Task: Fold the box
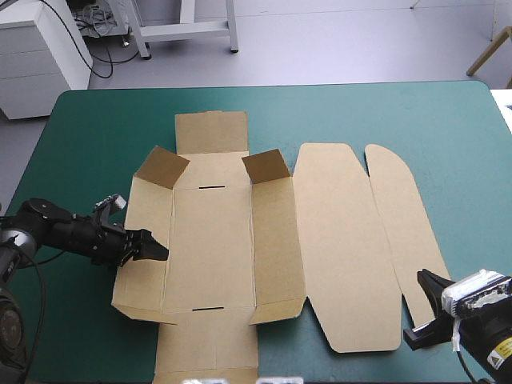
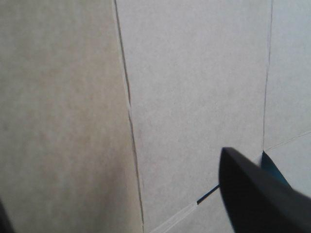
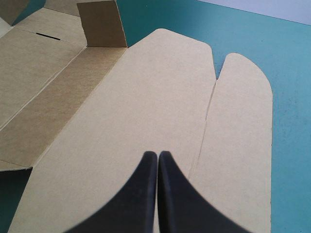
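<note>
The left gripper (image 1: 160, 250) sits at left-centre of the high view. Its black fingers (image 2: 257, 194) are spread wide over the left side panel (image 1: 144, 240) of the box (image 1: 212, 240), and they grip nothing. The right gripper (image 1: 424, 308), in the lower right corner, has its fingers pressed together in a point, with nothing seen between them, above the rounded flap's lower end. The brown box lies opened out across the middle of the teal-green table (image 1: 96, 128). Its base panel is flat, with two slots. Two corner tabs (image 1: 162, 166) stand up at upper centre, and the broad lid (image 1: 336, 240) lies flat to the right.
</note>
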You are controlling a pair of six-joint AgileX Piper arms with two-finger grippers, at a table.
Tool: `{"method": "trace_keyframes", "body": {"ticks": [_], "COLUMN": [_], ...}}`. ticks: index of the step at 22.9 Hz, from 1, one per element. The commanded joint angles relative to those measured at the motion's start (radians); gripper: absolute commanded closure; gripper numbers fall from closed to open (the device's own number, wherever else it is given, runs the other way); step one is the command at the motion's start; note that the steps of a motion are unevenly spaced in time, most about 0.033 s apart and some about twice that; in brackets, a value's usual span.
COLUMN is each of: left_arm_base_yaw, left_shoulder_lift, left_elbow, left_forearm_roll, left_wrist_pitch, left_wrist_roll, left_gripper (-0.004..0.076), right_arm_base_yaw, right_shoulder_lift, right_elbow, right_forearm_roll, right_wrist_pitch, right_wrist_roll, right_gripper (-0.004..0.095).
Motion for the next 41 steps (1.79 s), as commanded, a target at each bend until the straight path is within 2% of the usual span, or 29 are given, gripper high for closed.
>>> {"method": "trace_keyframes", "body": {"ticks": [1,2,3,4,9,13,17,21,25,33,37,41], "left_arm_base_yaw": [-0.005,-0.005,-0.005,-0.005,-0.012,-0.053,-0.166,-0.348,-0.512,-0.807,-0.936,-0.994], "left_shoulder_lift": [-0.027,-0.027,-0.027,-0.027,-0.027,-0.027,-0.022,0.035,0.100,0.209,0.235,0.233], "left_elbow": [-0.015,-0.015,-0.015,-0.015,-0.030,-0.120,-0.352,-0.684,-0.872,-0.906,-0.891,-0.867], "left_forearm_roll": [-0.036,-0.025,-0.020,-0.018,-0.016,0.061,0.223,0.681,0.897,1.327,1.407,1.436], "left_wrist_pitch": [0.045,0.035,0.026,0.018,-0.022,-0.020,-0.019,0.028,0.023,-0.056,-0.148,-0.177], "left_wrist_roll": [0.002,0.005,0.014,0.027,0.025,0.025,-0.029,-0.213,-0.213,-0.158,-0.130,-0.130], "left_gripper": [0.0472,0.0622,0.0712,0.0728,0.0734,0.0734,0.0734,0.0734,0.0734,0.0734,0.0734,0.0734], "right_arm_base_yaw": [-0.006,-0.006,-0.006,-0.006,-0.006,-0.006,-0.006,-0.006,-0.006,-0.006,-0.006,-0.006], "right_shoulder_lift": [0.010,0.010,0.010,0.010,0.010,0.010,0.010,0.010,0.010,0.010,0.010,0.010], "right_elbow": [-0.023,-0.023,-0.023,-0.023,-0.023,-0.022,0.012,0.016,0.016,0.016,0.016,0.016], "right_forearm_roll": [-0.002,-0.002,-0.002,-0.002,-0.002,0.014,0.016,0.034,0.034,0.034,0.034,0.034], "right_wrist_pitch": [-0.056,-0.054,-0.054,-0.052,-0.048,-0.046,-0.048,-0.060,-0.056,-0.056,-0.056,-0.056], "right_wrist_roll": [-0.011,-0.011,-0.011,-0.011,-0.011,-0.011,-0.011,-0.030,-0.030,-0.026,-0.026,-0.026], "right_gripper": [0.0922,0.0922,0.0922,0.0922,0.0922,0.0922,0.0922,0.0922,0.0922,0.0922,0.0922,0.0922]}}
